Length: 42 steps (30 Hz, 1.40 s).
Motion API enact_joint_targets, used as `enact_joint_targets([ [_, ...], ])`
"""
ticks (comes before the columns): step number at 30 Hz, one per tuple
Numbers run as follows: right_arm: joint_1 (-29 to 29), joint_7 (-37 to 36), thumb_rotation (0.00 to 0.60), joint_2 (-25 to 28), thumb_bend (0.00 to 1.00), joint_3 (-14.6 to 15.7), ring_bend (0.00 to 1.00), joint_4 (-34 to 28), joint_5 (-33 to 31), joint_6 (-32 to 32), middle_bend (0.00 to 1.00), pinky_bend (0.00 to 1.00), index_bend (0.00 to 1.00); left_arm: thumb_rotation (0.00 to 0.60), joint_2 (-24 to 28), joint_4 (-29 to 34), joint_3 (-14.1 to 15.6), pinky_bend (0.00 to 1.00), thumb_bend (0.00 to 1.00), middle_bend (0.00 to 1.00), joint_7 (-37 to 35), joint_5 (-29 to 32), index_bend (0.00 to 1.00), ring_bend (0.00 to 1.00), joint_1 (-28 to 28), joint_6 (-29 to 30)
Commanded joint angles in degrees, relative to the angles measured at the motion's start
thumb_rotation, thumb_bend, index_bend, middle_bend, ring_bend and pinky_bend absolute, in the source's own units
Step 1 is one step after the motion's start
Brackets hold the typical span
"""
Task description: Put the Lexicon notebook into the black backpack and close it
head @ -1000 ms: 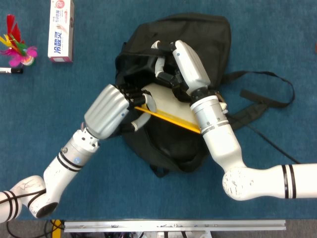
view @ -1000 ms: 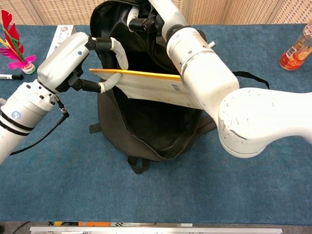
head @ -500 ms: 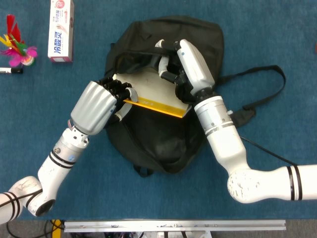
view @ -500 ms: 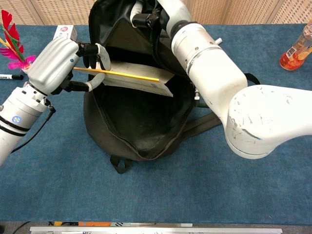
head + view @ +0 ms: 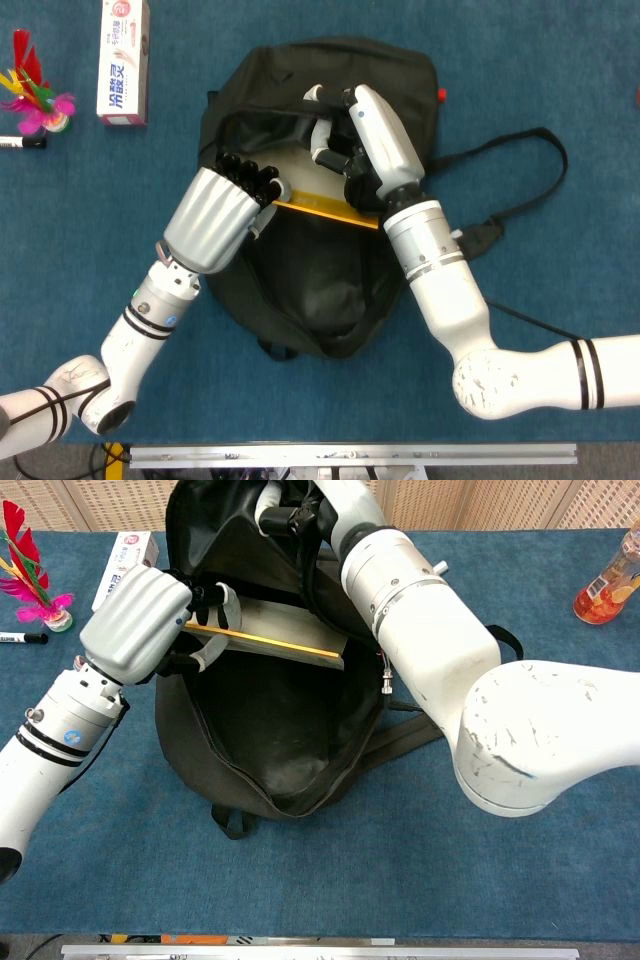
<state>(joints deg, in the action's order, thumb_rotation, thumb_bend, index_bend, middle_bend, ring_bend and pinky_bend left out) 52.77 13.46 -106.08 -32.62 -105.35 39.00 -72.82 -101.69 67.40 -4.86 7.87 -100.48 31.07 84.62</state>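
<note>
The black backpack (image 5: 310,290) (image 5: 270,740) lies on the blue table with its mouth wide open. The Lexicon notebook (image 5: 325,205) (image 5: 275,640), white with a yellow edge, sits partly inside the opening. My left hand (image 5: 225,205) (image 5: 150,615) holds the notebook's left end, fingers curled over it. My right hand (image 5: 365,135) (image 5: 300,515) grips the far rim of the bag's opening and holds it up. The notebook's right end is visible, clear of the right forearm.
A toothpaste box (image 5: 123,62) (image 5: 122,560) lies at the back left, beside a feathered shuttlecock (image 5: 35,95) (image 5: 25,560) and a black marker (image 5: 20,143). A bottle (image 5: 610,575) stands at the far right. The bag's straps (image 5: 520,180) trail to the right.
The notebook has gone deeper into the bag's opening, with my left hand following it in. The backpack has shifted to the left under my right hand, and its straps moved with it.
</note>
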Motion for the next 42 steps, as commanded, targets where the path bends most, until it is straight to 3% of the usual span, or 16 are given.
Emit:
enact_joint_targets([
  [1,0.2,-0.2,0.600,-0.5,0.82,-0.1,0.60,0.2,0.2,-0.2,0.62,0.87,0.66,0.600,-0.7,0.2,0.1,0.56,0.42,0.58,3.4,0.4,0.62,0.56,0.5,-1.4],
  [6,0.3,0.1,0.600,-0.9,0.82,0.0,0.61,0.9,0.3,-0.7,0.62,0.87,0.66,0.600,-0.1,3.2,0.5,0.51,0.39,0.42,9.4,3.0,0.46,0.44,-0.3,-4.4],
  [10,0.0,0.1,0.600,-0.7,0.82,0.1,0.60,1.2,0.3,-0.7,0.62,0.87,0.66,0.600,0.4,5.5,-0.5,0.43,0.29,0.18,13.7,6.0,0.24,0.18,-1.2,-5.6],
  [12,-0.2,0.1,0.600,-0.4,0.82,0.3,0.60,1.0,0.3,-0.4,0.62,0.87,0.66,0.600,0.7,6.7,-1.1,0.39,0.27,0.11,15.3,7.6,0.15,0.10,-1.5,-6.2],
  [14,-0.3,0.2,0.600,-0.1,0.82,0.5,0.60,0.9,0.4,-0.3,0.62,0.87,0.66,0.600,1.0,7.9,-1.5,0.32,0.25,0.02,17.2,9.1,0.05,0.02,-2.1,-6.4],
  [16,-0.5,0.2,0.600,0.1,0.82,0.7,0.60,0.9,0.6,-0.2,0.62,0.87,0.66,0.600,1.1,8.7,-2.0,0.23,0.21,0.00,19.0,10.6,0.01,0.00,-2.6,-6.4],
  [20,-0.9,0.3,0.600,0.6,0.82,1.1,0.60,1.0,0.6,0.0,0.62,0.87,0.66,0.600,1.7,11.1,-2.3,0.14,0.14,0.00,22.0,12.7,0.00,0.00,-4.0,-5.9],
  [32,-1.1,0.1,0.600,1.5,0.82,1.1,0.61,2.0,0.5,1.1,0.62,0.87,0.66,0.600,6.8,20.7,-1.9,0.09,0.13,0.00,25.3,15.0,0.00,0.00,-6.4,-5.0],
  [42,-0.6,1.5,0.600,1.5,0.82,2.4,0.61,3.3,1.0,1.7,0.62,0.87,0.66,0.600,14.7,34.5,1.0,0.09,0.13,0.00,23.8,21.0,0.00,0.00,-6.5,-13.3],
])
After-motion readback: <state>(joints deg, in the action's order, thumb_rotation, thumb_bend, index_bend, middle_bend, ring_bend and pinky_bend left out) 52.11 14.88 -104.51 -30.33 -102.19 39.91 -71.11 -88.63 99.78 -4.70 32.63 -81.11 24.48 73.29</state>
